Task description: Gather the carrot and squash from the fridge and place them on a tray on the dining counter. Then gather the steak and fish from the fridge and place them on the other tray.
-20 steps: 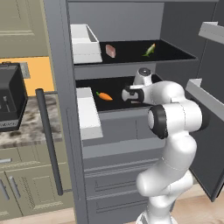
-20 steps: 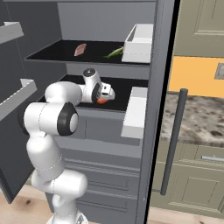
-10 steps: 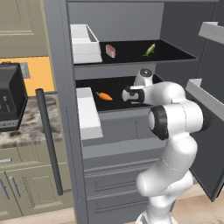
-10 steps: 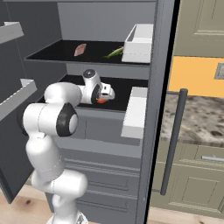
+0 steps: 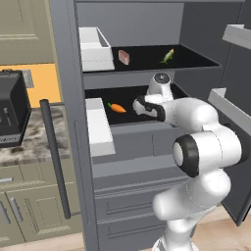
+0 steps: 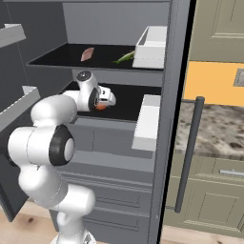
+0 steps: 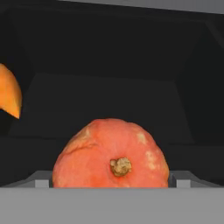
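Right now we have our arm (image 5: 206, 147) risen from the base, bent at the elbow, with the forearm reaching forward and level into the open fridge (image 5: 147, 142) at the height of its lower shelf (image 5: 122, 98). From the right base view we see the wrist turned so the hand points into that shelf, the gripper (image 6: 108, 97) at the shelf's front.

Through the hand view our gripper stands wide, its two fingertips (image 7: 43, 183) low at either side of the squash (image 7: 111, 153), one to each flank and gripping it. The squash is round and orange-red, its stem end facing us, held between the fingertips. From the right base view a sliver of its orange (image 6: 100, 107) peeks out just under the hand.

The carrot (image 5: 116, 108) lies on the same lower shelf, to the left of the hand and apart from it; in the hand view its orange end shows at the left edge.

On the upper shelf (image 5: 191, 61) we see the steak (image 5: 123, 57) and, further right, the fish (image 5: 167, 55), well apart from each other, with a white bin (image 5: 95, 49) at the left.
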Controlling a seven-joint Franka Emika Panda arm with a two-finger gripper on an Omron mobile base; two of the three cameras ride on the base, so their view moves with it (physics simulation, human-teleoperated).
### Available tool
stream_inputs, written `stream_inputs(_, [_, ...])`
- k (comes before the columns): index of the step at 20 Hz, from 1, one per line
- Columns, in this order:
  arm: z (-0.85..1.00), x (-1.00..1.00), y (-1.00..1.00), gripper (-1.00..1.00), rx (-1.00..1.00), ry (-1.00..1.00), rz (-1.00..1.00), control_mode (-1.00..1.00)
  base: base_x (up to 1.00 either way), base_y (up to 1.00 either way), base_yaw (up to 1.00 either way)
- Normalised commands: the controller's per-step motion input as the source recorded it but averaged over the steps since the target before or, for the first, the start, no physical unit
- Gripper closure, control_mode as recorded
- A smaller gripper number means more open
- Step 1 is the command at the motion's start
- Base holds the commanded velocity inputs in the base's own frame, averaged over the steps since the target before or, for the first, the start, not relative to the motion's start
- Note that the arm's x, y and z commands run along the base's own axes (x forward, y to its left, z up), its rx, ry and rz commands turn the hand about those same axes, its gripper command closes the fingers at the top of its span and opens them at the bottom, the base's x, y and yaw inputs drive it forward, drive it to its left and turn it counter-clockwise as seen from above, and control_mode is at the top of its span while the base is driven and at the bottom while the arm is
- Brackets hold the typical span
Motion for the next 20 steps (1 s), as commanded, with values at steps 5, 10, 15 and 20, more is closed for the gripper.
stream_inputs(5, [0.39,-0.99,0.07,1.0,0.0,-0.06,-0.01,-1.0,0.0,0.0,0.0])
stream_inputs(10, [0.44,-1.0,0.0,1.0,0.0,-0.06,0.0,-1.0,0.0,0.0,0.0])
stream_inputs(15, [0.72,-0.88,0.0,1.0,0.04,-0.01,0.0,-1.0,0.0,0.0,0.0])
stream_inputs(20, [0.73,-0.86,0.0,1.0,0.05,0.08,0.0,-1.0,0.0,0.0,0.0])
